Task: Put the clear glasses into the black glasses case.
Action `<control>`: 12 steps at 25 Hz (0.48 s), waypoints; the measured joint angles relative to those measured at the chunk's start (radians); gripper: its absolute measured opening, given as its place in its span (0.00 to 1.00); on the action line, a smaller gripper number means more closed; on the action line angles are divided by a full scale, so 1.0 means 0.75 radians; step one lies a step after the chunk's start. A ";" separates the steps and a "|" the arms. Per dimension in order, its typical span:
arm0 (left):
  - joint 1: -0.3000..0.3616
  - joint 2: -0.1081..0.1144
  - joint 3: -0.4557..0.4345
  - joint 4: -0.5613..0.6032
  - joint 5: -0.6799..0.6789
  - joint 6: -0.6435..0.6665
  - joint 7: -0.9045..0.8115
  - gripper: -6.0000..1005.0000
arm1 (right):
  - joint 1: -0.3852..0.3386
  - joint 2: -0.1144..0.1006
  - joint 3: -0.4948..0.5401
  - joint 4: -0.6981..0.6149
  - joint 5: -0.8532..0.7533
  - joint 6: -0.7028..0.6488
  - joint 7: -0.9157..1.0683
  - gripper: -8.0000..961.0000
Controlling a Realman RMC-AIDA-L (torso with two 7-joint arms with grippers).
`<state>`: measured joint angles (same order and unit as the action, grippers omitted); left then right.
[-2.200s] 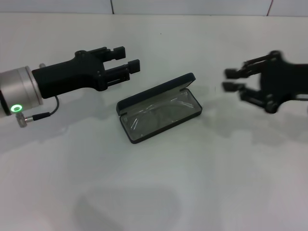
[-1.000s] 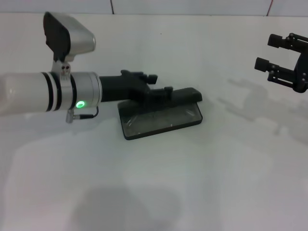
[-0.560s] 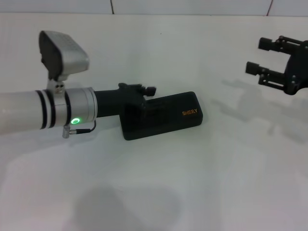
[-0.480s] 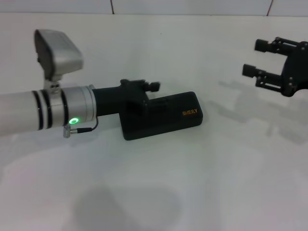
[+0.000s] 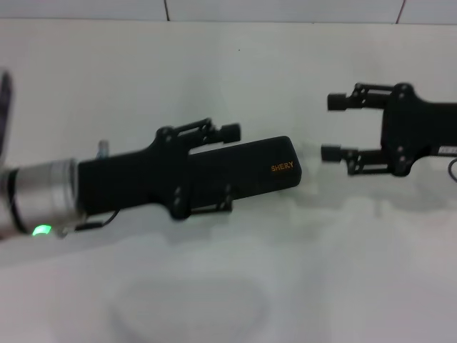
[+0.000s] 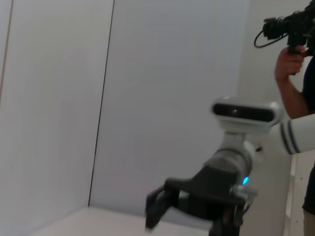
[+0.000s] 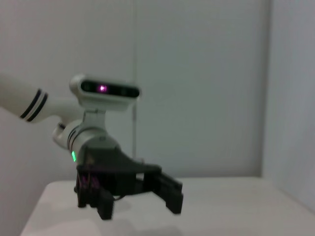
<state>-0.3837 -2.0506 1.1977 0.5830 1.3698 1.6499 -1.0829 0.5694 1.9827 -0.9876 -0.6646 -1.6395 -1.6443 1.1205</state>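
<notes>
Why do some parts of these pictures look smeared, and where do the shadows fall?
Head view: the left end effector over the black case is blurred, and its arm's far left edge is smeared; soft shadows lie on the white table. Left wrist view: the right end effector looks blurred.

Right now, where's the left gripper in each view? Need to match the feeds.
Head view: left gripper left of centre, fingers spread over the left end of the black glasses case.
Left wrist view: not in it; only the right gripper shows, low in the picture.
Right wrist view: left gripper low and left of centre, fingers spread.
Shared landmark: the green light on the left arm's wrist, also in the right wrist view.
</notes>
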 joint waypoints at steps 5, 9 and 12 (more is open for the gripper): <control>0.119 -0.033 -0.020 -0.004 -0.002 0.067 0.244 0.83 | -0.015 0.038 -0.011 0.002 -0.051 -0.028 -0.124 0.73; 0.159 -0.046 -0.027 -0.025 0.003 0.072 0.298 0.83 | -0.017 0.045 -0.012 0.047 -0.049 -0.084 -0.237 0.84; 0.151 -0.039 -0.027 -0.048 0.004 0.074 0.299 0.83 | -0.009 0.046 -0.012 0.073 -0.046 -0.092 -0.273 0.87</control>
<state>-0.2708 -2.0799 1.1771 0.5471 1.3729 1.7051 -0.8583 0.5625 2.0171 -0.9968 -0.6101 -1.6737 -1.7130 0.9159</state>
